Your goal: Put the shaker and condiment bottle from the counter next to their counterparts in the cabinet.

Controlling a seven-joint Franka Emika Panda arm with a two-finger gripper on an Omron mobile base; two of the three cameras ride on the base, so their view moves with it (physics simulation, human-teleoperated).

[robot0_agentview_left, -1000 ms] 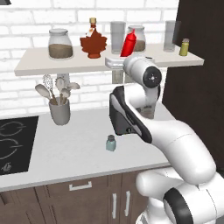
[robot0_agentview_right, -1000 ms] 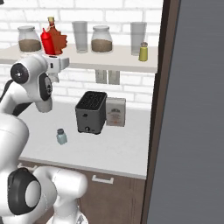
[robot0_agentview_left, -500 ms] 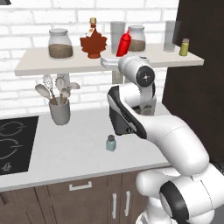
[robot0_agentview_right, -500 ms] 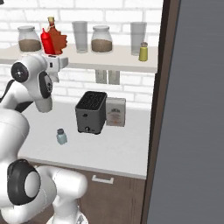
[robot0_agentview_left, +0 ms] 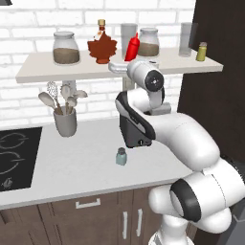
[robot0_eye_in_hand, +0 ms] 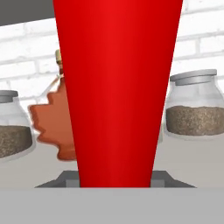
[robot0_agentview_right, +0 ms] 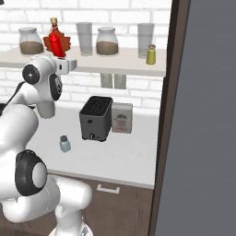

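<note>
My gripper [robot0_agentview_left: 125, 63] is shut on the lower part of the red condiment bottle [robot0_agentview_left: 132, 48], holding it at the front of the cabinet shelf [robot0_agentview_left: 43, 72], just right of the maple-leaf syrup bottle [robot0_agentview_left: 102, 47]. In the hand view the red bottle [robot0_eye_in_hand: 118, 87] stands between the fingertips [robot0_eye_in_hand: 65, 179], with the syrup bottle [robot0_eye_in_hand: 50, 122] behind it to the left. The pale blue-grey shaker [robot0_agentview_left: 121, 156] stands on the counter [robot0_agentview_left: 81, 167] in front of the toaster. The yellow-green shaker [robot0_agentview_left: 202, 51] stands at the shelf's right end.
Two lidded jars [robot0_agentview_left: 66, 48] [robot0_agentview_left: 148, 43] and two tall glasses [robot0_agentview_right: 85, 38] [robot0_agentview_right: 145, 40] share the shelf. A dark toaster [robot0_agentview_right: 96, 118] and a small box [robot0_agentview_right: 121, 118] sit at the counter's back. A utensil holder [robot0_agentview_left: 64, 119], a cooktop [robot0_agentview_left: 14, 158] and a tall dark panel [robot0_agentview_right: 203, 115] are near.
The arm has carried the red bottle a little closer to the maple-leaf bottle over the shelf. The grip stays the same and the shaker on the counter has not moved.
</note>
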